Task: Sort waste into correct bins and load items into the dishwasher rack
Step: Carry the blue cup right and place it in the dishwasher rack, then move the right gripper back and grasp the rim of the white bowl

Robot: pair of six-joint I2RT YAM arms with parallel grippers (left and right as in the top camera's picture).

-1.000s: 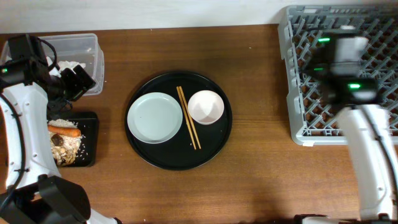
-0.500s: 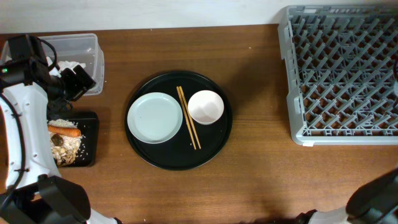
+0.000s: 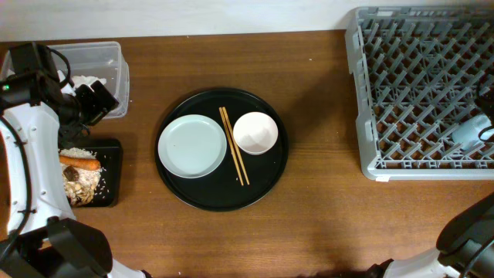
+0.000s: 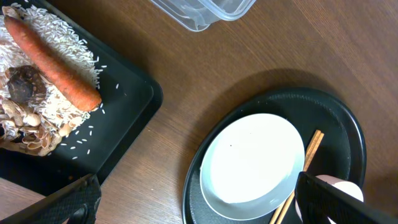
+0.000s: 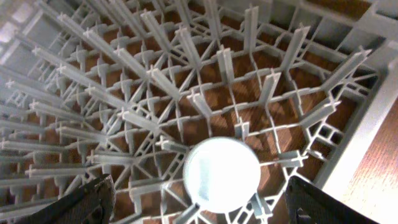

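Observation:
The round pale dish (image 3: pixel 192 146) and the wooden chopsticks (image 3: pixel 234 145) lie on the round black tray (image 3: pixel 222 197). The dish (image 4: pixel 252 165) and chopsticks (image 4: pixel 308 155) also show in the left wrist view. A small light blue cup (image 3: pixel 471 131) sits in the grey rack (image 3: pixel 417 85) by its right edge, mouth down in the right wrist view (image 5: pixel 222 171). My right gripper (image 5: pixel 208 204) is open just above the cup. My left gripper (image 3: pixel 96 100) is open and empty (image 4: pixel 199 202) between the clear box (image 3: pixel 100 58) and the flat black tray (image 3: pixel 112 166).
The flat black tray (image 4: pixel 134 124) holds rice (image 4: pixel 56 43), a carrot (image 4: pixel 56 65) and a dark brown lump (image 4: pixel 22 87). White tissue (image 3: pixel 85 79) lies in the clear box. A small white bowl (image 3: pixel 255 133) sits on the round tray beside the chopsticks. No red wrapper shows.
The right arm, over the rack a second ago, has moved to the right edge of the overhead view. The light blue cup now shows in the rack near its right edge. The left arm has not moved.

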